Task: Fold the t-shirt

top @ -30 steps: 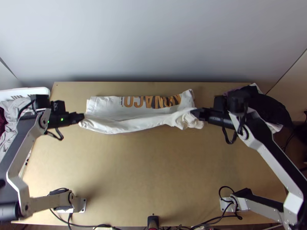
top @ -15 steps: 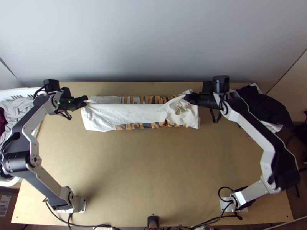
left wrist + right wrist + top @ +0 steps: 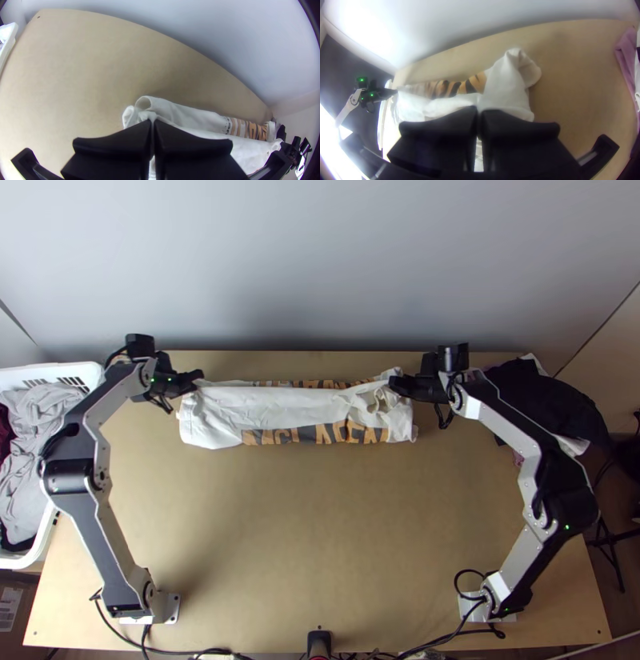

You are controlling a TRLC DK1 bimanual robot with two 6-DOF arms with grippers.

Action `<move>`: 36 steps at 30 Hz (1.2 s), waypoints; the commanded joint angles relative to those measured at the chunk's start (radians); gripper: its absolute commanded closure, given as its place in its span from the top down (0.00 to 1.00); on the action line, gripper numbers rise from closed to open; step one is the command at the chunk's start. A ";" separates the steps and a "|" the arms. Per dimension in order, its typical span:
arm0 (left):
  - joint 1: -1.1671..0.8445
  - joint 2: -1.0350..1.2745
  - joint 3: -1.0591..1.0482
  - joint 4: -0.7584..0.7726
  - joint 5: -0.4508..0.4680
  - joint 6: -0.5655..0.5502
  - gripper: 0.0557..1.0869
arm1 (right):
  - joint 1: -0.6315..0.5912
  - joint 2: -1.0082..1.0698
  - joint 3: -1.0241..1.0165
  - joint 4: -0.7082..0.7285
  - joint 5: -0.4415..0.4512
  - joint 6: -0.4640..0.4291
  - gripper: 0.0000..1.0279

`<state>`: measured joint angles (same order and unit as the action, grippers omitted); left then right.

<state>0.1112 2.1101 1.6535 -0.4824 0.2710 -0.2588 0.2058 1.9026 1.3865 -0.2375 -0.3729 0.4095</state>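
Observation:
In the top view, the white t-shirt (image 3: 272,408) with orange print lies as a long strip near the table's far edge, its top layer pulled taut between both grippers. My left gripper (image 3: 197,377) holds the strip's far left corner; the left wrist view has the left gripper (image 3: 152,125) shut on white cloth (image 3: 196,116). At the far right part is my right gripper (image 3: 394,382). Seen in the right wrist view, the right gripper (image 3: 478,111) is shut on the cloth (image 3: 506,86), which bunches there.
A white basket (image 3: 48,372) of clothes stands at the left table edge. Dark and other garments (image 3: 544,400) lie at the right edge. A small black device (image 3: 318,642) sits at the near edge, and a pale wall (image 3: 320,268) rises behind the table.
Both arms have drawn back toward the table's far edge, the left one also rightward. The held layer has moved with them, and lower orange lettering now shows along the near side.

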 commanded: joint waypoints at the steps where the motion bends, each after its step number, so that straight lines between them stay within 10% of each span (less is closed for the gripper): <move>1: -0.062 0.122 0.098 -0.008 -0.042 -0.010 0.04 | -0.013 0.130 0.059 0.035 0.029 -0.006 0.03; 11: -0.082 0.134 0.117 -0.021 -0.050 -0.017 0.10 | 0.010 0.230 0.092 0.056 0.089 -0.075 0.10; 14: -0.065 0.103 0.117 -0.062 -0.050 -0.003 0.58 | -0.009 0.188 0.077 0.056 0.089 -0.038 0.93; 15: -0.062 0.088 0.115 -0.078 -0.050 0.012 0.70 | -0.020 0.181 0.077 0.056 0.089 -0.034 0.97; 17: -0.045 0.051 0.100 -0.084 -0.050 0.021 0.90 | -0.045 0.133 0.062 0.052 0.089 -0.034 0.97; 36: 0.031 -0.203 -0.029 -0.157 0.028 0.041 0.93 | -0.097 -0.392 -0.179 -0.063 0.002 -0.021 0.97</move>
<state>0.1078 2.0010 1.6985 -0.6315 0.2619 -0.2264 0.0860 1.6936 1.3025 -0.2619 -0.3523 0.3805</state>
